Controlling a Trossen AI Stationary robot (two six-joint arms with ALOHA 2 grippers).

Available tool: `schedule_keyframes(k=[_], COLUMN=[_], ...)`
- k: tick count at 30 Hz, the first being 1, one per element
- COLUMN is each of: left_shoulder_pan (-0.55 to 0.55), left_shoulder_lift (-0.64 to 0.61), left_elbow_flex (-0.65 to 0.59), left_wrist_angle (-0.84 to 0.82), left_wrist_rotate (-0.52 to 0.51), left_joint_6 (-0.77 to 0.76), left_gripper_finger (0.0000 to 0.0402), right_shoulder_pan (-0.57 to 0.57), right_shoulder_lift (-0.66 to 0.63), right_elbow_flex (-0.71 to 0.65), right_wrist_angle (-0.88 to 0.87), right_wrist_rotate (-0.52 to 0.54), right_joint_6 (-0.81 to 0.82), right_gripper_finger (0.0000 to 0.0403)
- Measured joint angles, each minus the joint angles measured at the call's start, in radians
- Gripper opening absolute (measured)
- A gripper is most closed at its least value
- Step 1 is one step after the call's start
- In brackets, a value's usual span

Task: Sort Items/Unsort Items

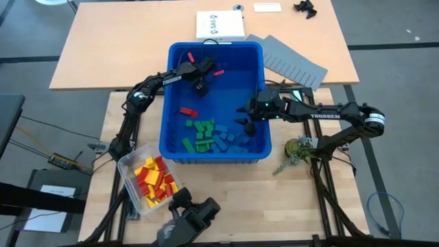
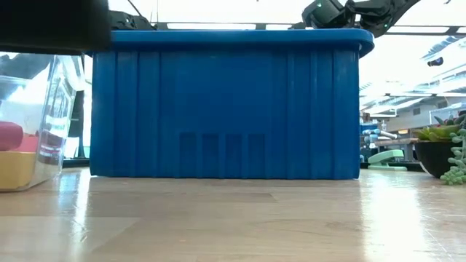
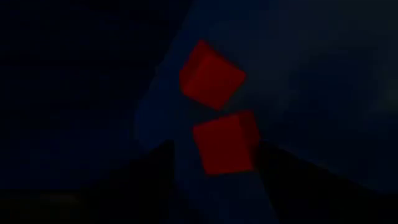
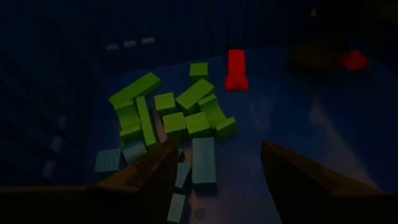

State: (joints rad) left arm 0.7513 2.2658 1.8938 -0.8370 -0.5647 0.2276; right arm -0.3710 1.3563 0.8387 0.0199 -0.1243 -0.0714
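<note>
While your right gripper hangs spread over the bin floor, ease the spread left gripper onto red blocks (sorting mid-way, I judge).

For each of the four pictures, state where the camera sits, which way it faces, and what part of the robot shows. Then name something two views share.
High view: above the table, looking straight down on the blue bin; both arms show, left gripper and right gripper inside it.
Low view: at table-top height, facing the bin's side wall; an arm shows above the rim.
Left wrist view: on the left arm, facing two red blocks; its dark fingers show.
Right wrist view: on the right arm, facing the green blocks; its open fingers show.
Shared: the high view also shows the green blocks.
</note>
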Motion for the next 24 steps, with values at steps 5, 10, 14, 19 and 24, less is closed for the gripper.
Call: schedule_keyframes(k=[5,10,14,19,24], left_shoulder_pan=[0.000,-0.003,-0.017,-0.064,-0.073], left_shoulder_lift=[0.000,0.000,0.000,0.000,0.000], left_elbow_flex=[0.000,-0.009,-0.019,-0.019,-0.019], left_wrist_angle=[-0.006,0.029,0.037,0.033,0.040], left_wrist_rotate=[0.008,0.013,0.013,0.027,0.112], left_joint_6=[0.032,0.084,0.084,0.082,0.060], left_gripper_finger=[0.0239,0.0239,0.0239,0.0239,0.0239], right_shoulder_pan=[0.000,0.012,0.020,0.020,0.020], right_shoulder_lift=[-0.002,0.000,0.000,0.000,0.000], right_elbow_flex=[-0.031,-0.037,-0.037,-0.037,-0.037], right_wrist_angle=[0.050,0.078,0.111,0.111,0.121], right_wrist_rotate=[0.000,0.000,0.000,0.000,0.000], right_joint_6=[0.014,-0.006,-0.026,-0.028,-0.028], right_gripper_finger=[0.0229,0.0229,0.0229,0.0229,0.0229])
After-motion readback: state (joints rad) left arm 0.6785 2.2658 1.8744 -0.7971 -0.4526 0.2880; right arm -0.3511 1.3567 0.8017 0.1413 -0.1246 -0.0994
